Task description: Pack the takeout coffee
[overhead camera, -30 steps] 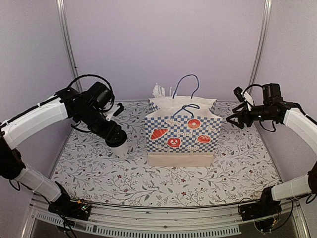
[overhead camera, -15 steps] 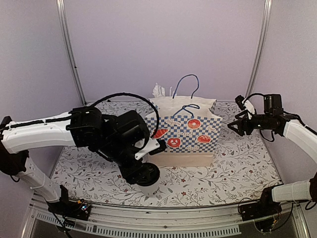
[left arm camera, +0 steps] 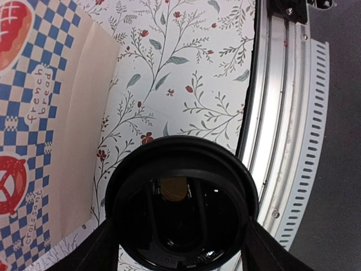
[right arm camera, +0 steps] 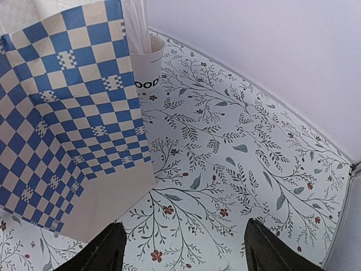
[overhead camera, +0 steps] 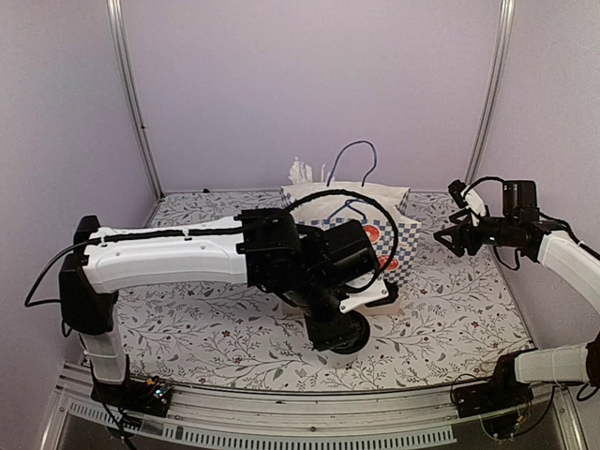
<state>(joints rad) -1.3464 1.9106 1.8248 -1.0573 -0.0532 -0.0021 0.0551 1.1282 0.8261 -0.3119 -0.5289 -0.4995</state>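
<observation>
Near front rail (left arm camera: 282, 141) — takeout coffee (left arm camera: 180, 206) clamped in left gripper (left arm camera: 177, 251), black lid filling wrist view. Swung here from far left within last second, so pickup judged done, set-down on table in front of checkered paper bag (left arm camera: 34, 84) pending. Farther right — right gripper (overhead camera: 446, 234) spread, empty.

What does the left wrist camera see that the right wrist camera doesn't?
Only the left wrist: the coffee cup, seen from above with its black lid filling the lower frame, and the metal rail at the table's edge. Only the right wrist: a white cup with straws and the purple wall. Both: the checked paper bag and the flowered tablecloth.
</observation>
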